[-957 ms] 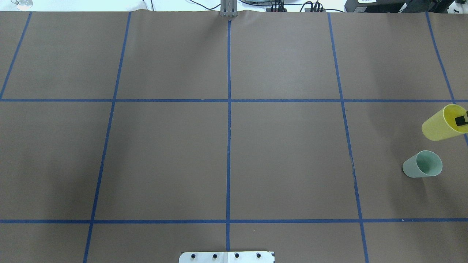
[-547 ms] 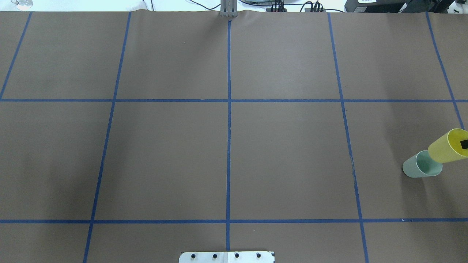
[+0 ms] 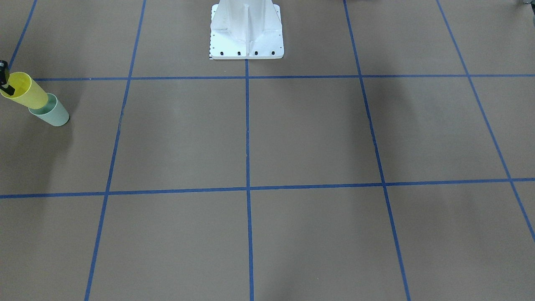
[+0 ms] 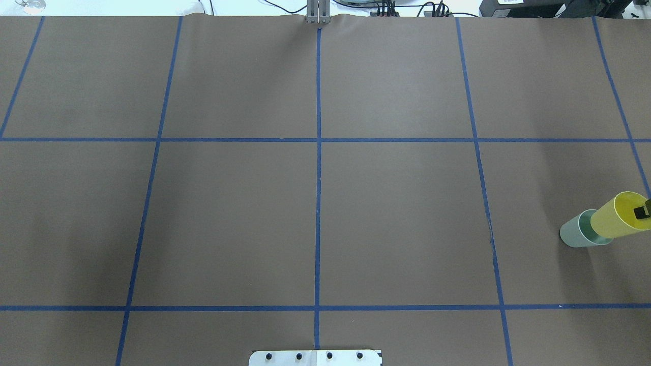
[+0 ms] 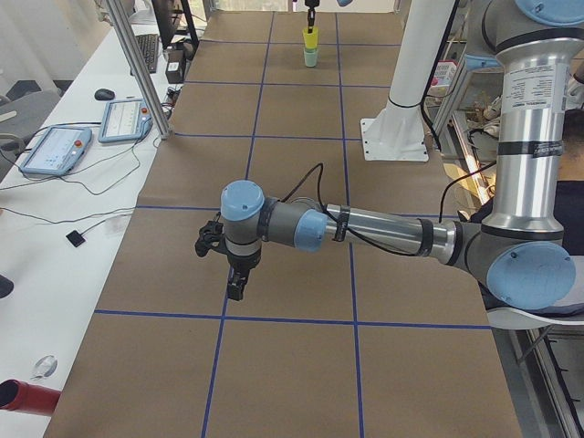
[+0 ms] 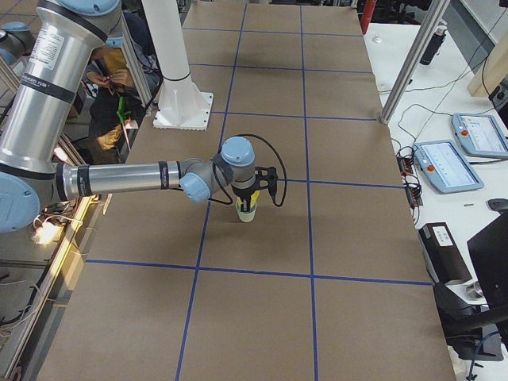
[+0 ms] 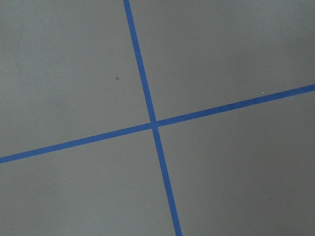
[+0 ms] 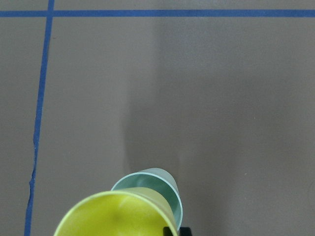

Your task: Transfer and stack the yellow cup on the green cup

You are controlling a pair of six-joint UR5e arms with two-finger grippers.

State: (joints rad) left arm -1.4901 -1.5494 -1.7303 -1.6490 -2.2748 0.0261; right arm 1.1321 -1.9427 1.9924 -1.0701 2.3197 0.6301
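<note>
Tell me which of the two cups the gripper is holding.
The yellow cup: the right gripper pinches its rim. The green cup beneath it stands ungripped.

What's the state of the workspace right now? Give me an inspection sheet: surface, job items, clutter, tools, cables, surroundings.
Surface: brown paper with blue tape grid, flat.
Job's things: yellow cup held above green cup, base at its mouth; how far in, cannot tell.
Clutter: nothing seen.
Tools: right tool shut on yellow cup's rim; left tool hangs over bare paper, open or shut cannot tell.
Cables: black cable looped at left wrist; wires beyond far edge.
Surroundings: teach pendants on side bench.
</note>
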